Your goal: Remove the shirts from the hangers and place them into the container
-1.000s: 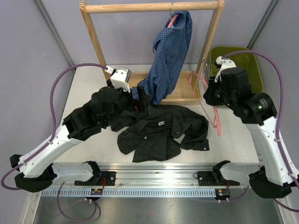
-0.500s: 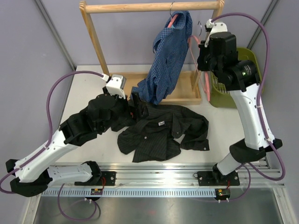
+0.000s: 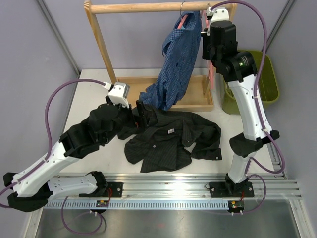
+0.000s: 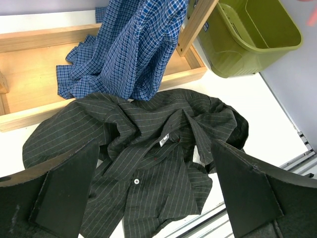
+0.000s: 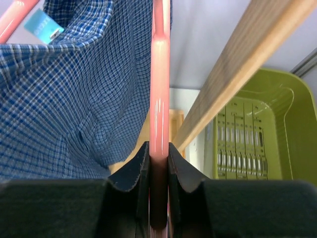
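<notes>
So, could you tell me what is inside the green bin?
Only bare green walls and floor show inside the bin. In the top view the right arm covers its left side.

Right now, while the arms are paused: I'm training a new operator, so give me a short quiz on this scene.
1. True or false: the black shirt lies in the container.
2. The right fingers clamp: A) the black shirt, B) the pink hanger, C) the container.
3. Are the left fingers open or shut?
Key: 1 false, it lies on the table; 2 B; 3 open.
</notes>
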